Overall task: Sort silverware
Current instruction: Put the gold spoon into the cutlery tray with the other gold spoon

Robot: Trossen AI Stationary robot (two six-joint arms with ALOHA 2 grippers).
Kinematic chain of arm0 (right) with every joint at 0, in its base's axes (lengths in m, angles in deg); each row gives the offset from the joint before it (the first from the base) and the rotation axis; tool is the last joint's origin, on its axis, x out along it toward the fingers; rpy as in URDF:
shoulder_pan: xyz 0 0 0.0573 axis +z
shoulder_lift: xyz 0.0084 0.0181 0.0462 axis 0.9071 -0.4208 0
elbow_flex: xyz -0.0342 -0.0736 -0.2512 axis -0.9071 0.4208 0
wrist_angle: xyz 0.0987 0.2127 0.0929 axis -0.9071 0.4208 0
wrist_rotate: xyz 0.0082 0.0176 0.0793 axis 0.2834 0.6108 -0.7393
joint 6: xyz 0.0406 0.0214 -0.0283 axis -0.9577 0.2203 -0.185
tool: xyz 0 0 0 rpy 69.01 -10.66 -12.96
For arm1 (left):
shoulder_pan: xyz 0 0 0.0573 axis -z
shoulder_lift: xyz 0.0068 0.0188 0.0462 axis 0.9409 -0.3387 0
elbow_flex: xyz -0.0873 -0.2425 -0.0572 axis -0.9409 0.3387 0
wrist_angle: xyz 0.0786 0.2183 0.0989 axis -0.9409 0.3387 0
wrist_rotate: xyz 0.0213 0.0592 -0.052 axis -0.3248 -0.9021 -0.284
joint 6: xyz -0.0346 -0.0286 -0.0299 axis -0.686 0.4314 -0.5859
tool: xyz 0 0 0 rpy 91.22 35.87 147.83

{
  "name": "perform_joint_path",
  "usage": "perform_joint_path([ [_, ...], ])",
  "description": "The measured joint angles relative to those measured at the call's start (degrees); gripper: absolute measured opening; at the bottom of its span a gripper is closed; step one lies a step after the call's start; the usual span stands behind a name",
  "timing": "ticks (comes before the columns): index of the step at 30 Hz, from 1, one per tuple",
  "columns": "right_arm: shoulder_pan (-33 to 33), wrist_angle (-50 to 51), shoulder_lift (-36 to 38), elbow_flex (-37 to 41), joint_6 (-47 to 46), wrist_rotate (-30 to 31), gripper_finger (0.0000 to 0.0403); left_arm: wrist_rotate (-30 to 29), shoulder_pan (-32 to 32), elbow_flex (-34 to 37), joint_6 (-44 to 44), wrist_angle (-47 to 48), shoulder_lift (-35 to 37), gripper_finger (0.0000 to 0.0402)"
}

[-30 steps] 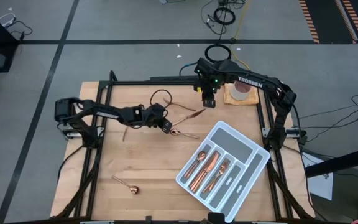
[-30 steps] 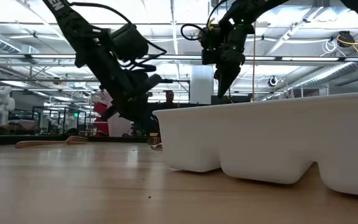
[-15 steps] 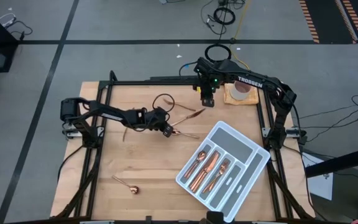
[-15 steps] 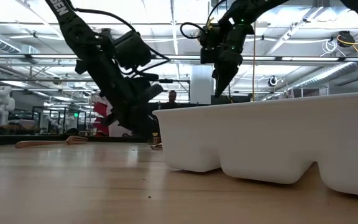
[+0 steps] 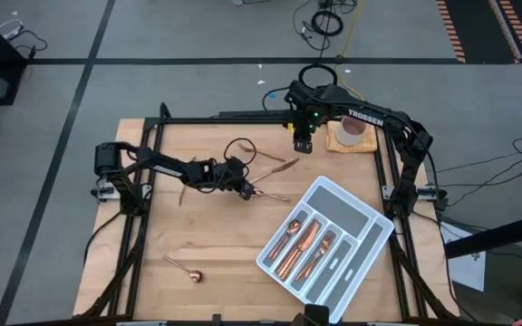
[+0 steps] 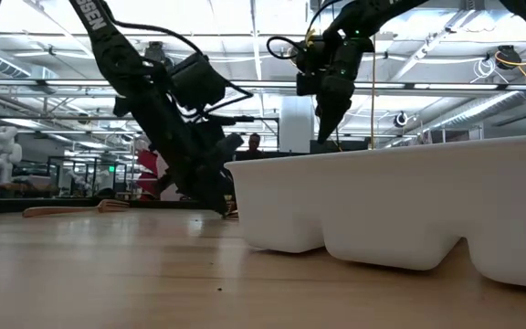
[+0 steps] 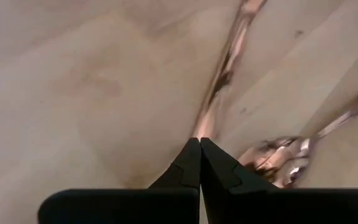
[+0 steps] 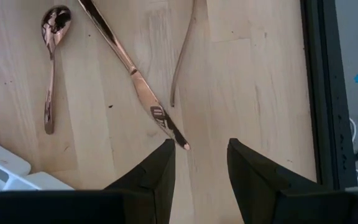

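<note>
Loose copper silverware lies flat on the wooden table: a knife [image 5: 275, 170], a fork [image 8: 184, 62] and a spoon [image 5: 259, 193] at mid table, another spoon [image 5: 189, 271] near the front left. Several more pieces lie in the grey-white tray [image 5: 356, 225] at the right. My left gripper [image 5: 246, 189] is down at the table, shut at the knife's near-left end, with the spoon's bowl [image 7: 277, 159] just beside it. My right gripper [image 5: 302, 145] hangs open high above the knife's far end [image 8: 180, 140], holding nothing. My left gripper meets the knife at the tip of its handle end [image 7: 201, 128], where the shut fingertips [image 7: 191, 155] come together. The fingers slant down from the table's left and lie along the knife. The knife lies flat on the table, running away from the fingers.
A small folded tan cloth with a cup [image 5: 350, 134] stands at the far right by the right arm. A black cable loop [image 5: 236, 145] lies behind the left gripper. One more copper piece [image 5: 182, 194] lies under the left arm. Bare wood lies at the front centre.
My left gripper has sunk to the table at the knife's near-left end and reached a little toward the table's right. The silverware and my right gripper have kept still.
</note>
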Motion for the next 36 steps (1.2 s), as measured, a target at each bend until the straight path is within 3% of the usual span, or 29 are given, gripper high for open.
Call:
perform_joint_path([
  [6,0.0,0.0,0.0,0.0,-1.5,0.0,0.0132,1.0,0.0,-0.8,-1.3,-3.4,-3.6,0.0001],
  [9,-0.3,-1.1,0.0,0.0,-8.2,-1.6,0.0132,1.1,0.0,-0.9,-1.6,-3.2,-4.3,0.0001],
  [14,-3.5,-5.8,0.0,0.6,-26.6,-13.5,0.0132,1.5,0.2,-0.9,-1.5,0.4,-4.4,0.0001],
  [17,-6.0,-9.3,0.0,2.5,-33.7,-14.7,0.0132,1.4,0.3,-0.9,-1.3,1.0,-4.4,0.0001],
  [20,-8.3,-9.4,0.0,4.7,-35.0,-14.5,0.0137,1.3,0.3,-0.9,-1.5,1.0,-4.5,0.0001],
  [28,-10.2,-0.3,-0.1,15.2,-33.4,-14.3,0.0215,1.1,0.4,-0.8,-1.6,0.9,-5.3,0.0001],
  [36,-9.8,-9.3,-0.1,20.2,-41.9,-13.8,0.0256,0.8,0.4,-0.7,-1.7,-0.3,-5.7,0.0001],
])
